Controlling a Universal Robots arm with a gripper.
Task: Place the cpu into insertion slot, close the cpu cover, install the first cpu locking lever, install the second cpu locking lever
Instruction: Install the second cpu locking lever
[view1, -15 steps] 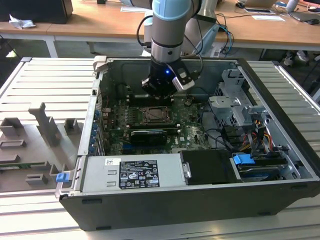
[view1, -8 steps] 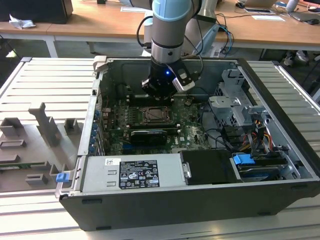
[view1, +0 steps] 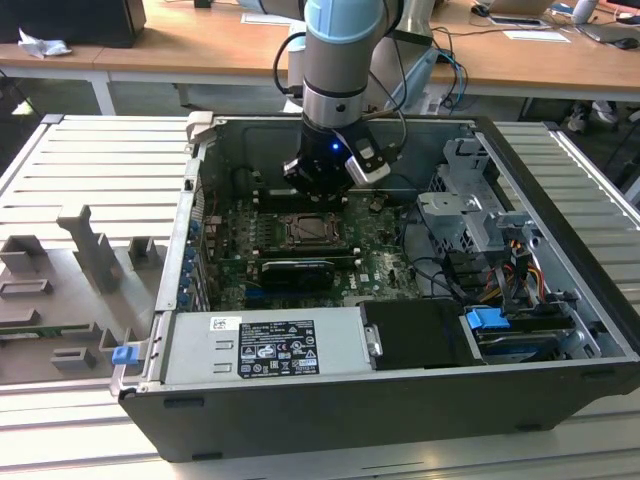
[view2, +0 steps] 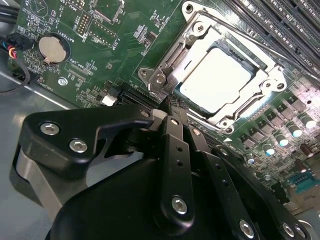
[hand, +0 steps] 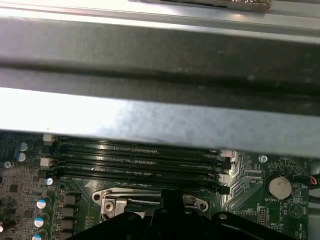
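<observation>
Pincer (view2: 172, 102) closed, empty, above cpu cover (view2: 220, 82)

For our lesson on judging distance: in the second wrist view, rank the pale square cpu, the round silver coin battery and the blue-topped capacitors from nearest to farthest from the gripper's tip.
1. Pale square cpu, in its socket just beyond the gripper.
2. Blue-topped capacitors, beside the socket.
3. Round silver coin battery, across the board.

power supply (view1: 265, 347) | drive cage (view1: 470, 205) | coin cell, probably (view2: 53, 48)
</observation>
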